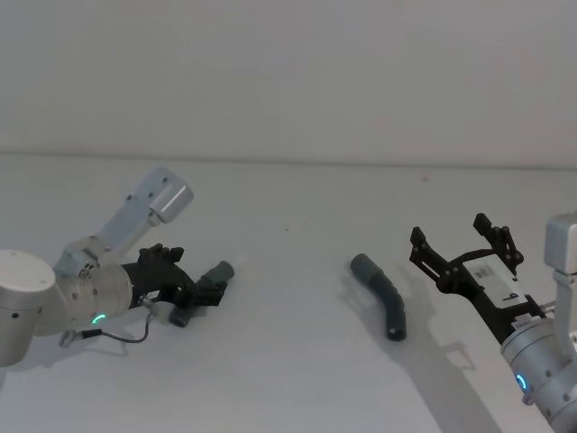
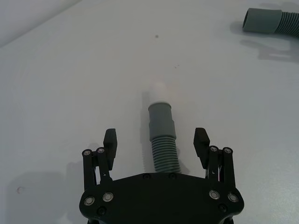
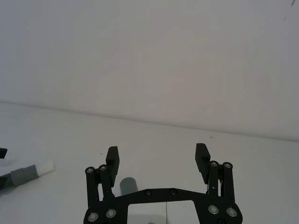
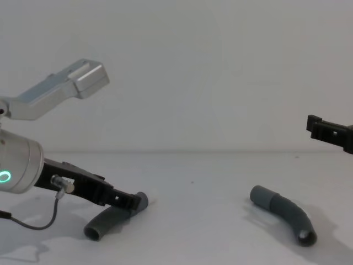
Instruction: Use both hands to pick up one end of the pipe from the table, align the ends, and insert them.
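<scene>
My left gripper [image 2: 156, 140] sits low over the table [image 1: 288, 379], its fingers spread wide on either side of the white-tipped pipe piece [image 2: 163, 154] without touching it. The piece's long axis runs straight out from my palm with the white tip [image 2: 158, 89] pointing away, so I judge that closing would grip it across the ribs. My right gripper [image 1: 455, 234], equally wide and empty, hangs above the table with the socket piece [image 1: 386, 293] below it and toward my left, so that arm has farther to go.

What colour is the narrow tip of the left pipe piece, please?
The tip is white; left wrist view.
</scene>
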`<action>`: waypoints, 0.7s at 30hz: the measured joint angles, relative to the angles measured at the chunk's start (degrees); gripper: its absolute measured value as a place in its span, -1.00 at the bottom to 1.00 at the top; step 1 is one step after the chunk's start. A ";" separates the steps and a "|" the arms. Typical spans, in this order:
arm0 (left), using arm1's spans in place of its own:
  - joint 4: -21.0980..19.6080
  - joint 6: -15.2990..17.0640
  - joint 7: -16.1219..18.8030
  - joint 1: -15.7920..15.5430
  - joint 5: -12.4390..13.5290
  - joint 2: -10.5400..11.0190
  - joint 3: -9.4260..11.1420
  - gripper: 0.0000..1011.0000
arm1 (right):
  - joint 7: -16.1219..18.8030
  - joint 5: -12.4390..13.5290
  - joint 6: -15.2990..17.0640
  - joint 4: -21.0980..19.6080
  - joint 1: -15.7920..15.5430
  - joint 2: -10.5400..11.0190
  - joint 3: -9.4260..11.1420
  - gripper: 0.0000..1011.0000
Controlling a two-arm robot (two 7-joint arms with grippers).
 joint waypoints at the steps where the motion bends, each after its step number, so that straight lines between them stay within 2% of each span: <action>1: 0.35 0.00 -0.15 -0.16 0.06 -0.15 0.07 0.98 | 0.00 0.00 0.00 0.00 0.00 0.00 0.00 0.98; 21: 4.31 -0.40 -1.40 -1.89 1.04 -2.33 0.70 0.98 | 0.00 0.00 0.00 0.00 0.00 0.00 0.00 0.98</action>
